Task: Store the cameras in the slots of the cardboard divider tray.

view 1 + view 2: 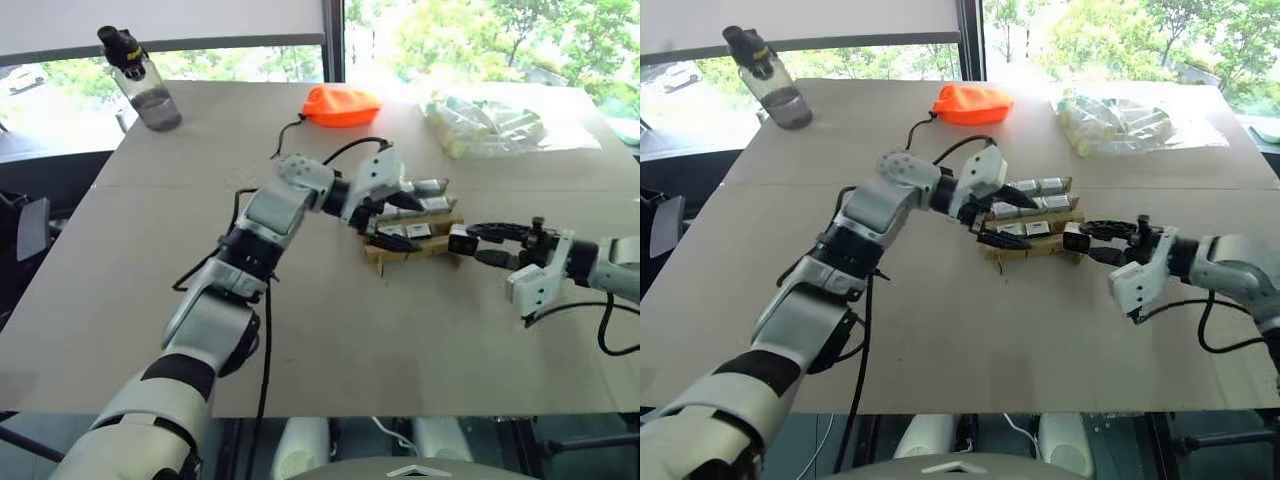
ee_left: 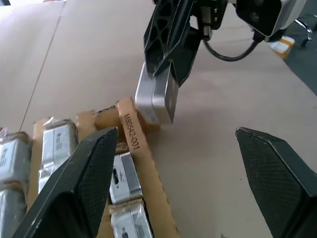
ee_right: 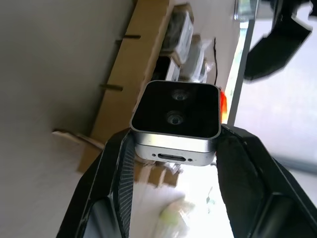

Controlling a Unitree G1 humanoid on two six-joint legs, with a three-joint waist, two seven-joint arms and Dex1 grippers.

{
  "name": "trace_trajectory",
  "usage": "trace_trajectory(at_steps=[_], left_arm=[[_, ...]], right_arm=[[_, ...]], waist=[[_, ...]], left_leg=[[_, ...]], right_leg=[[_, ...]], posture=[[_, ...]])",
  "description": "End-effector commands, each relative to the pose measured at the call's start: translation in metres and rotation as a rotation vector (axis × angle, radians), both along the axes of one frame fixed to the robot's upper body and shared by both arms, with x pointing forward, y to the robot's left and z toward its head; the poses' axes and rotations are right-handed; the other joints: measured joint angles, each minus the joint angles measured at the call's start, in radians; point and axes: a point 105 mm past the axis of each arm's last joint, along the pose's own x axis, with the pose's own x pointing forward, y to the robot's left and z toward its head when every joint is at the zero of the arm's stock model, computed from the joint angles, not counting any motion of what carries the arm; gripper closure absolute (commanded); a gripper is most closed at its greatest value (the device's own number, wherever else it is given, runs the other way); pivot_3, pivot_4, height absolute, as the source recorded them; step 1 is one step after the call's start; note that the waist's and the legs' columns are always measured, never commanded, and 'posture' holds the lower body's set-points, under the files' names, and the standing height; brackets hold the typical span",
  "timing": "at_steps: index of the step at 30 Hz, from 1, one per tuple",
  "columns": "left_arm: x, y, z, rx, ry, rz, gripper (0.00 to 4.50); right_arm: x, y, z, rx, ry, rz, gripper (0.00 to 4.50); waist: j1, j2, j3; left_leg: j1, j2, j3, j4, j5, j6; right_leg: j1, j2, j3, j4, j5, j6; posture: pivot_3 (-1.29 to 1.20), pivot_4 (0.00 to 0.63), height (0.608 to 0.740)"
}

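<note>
— Cameras: where are they?
— Several fill the cardboard divider tray [image 1: 412, 245] at frame centre; the right gripper [image 1: 478, 246] pinches one camera [image 3: 176, 123] just beside the tray's right end.
— Left gripper [image 1: 392, 222]?
— Spread wide over the tray.

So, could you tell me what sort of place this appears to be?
Probably an office or lab workspace: a large tan table stands by big windows facing green trees, with a water bottle and an orange pouch on it.
</note>
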Motion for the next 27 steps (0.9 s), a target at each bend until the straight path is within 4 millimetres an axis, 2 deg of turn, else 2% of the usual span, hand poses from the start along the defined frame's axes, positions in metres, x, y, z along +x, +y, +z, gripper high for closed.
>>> trace_trajectory(at_steps=[1,6,13,19,27], left_arm=[[0.006,-0.007,0.009,0.029,-0.065,-0.017,0.58],[0.011,-0.014,0.009,0.089,-0.054,-0.011,0.58],[0.014,-0.016,0.004,0.158,-0.056,-0.019,0.58],[0.007,-0.019,0.001,0.172,-0.029,-0.061,3.10],[0.003,-0.019,-0.008,0.207,-0.017,-0.079,3.10]], right_arm=[[-0.001,0.014,0.007,-0.024,-0.046,0.087,2.72],[-0.001,0.030,0.006,-0.029,-0.059,0.151,2.72],[0.001,0.027,0.005,-0.044,-0.063,0.135,2.72],[0.005,0.025,0.010,-0.041,-0.070,0.113,2.72],[0.009,0.023,0.014,-0.024,-0.077,0.105,2.72]], waist=[[0.003,0.000,0.000],[0.009,0.000,0.002],[0.015,-0.001,0.003],[0.014,-0.001,0.003],[0.014,-0.001,0.004]], left_leg=[[0.000,0.000,0.000,0.000,0.000,0.000],[-0.001,0.000,0.000,0.000,0.000,0.000],[-0.001,0.000,0.000,0.000,0.000,0.000],[-0.001,0.000,0.000,0.000,0.000,0.000],[-0.001,0.000,0.000,0.000,0.000,0.000]], right_leg=[[0.000,0.000,0.000,0.000,0.000,0.000],[0.000,0.000,-0.001,-0.001,0.000,0.000],[0.000,0.000,-0.001,0.000,0.000,0.000],[0.000,0.000,-0.001,0.000,0.000,0.000],[0.000,0.000,-0.001,0.000,0.000,0.000]], posture=[[0.00,0.150,0.726],[0.00,0.150,0.726],[0.00,0.150,0.726],[0.00,0.150,0.726],[0.00,0.150,0.726]])
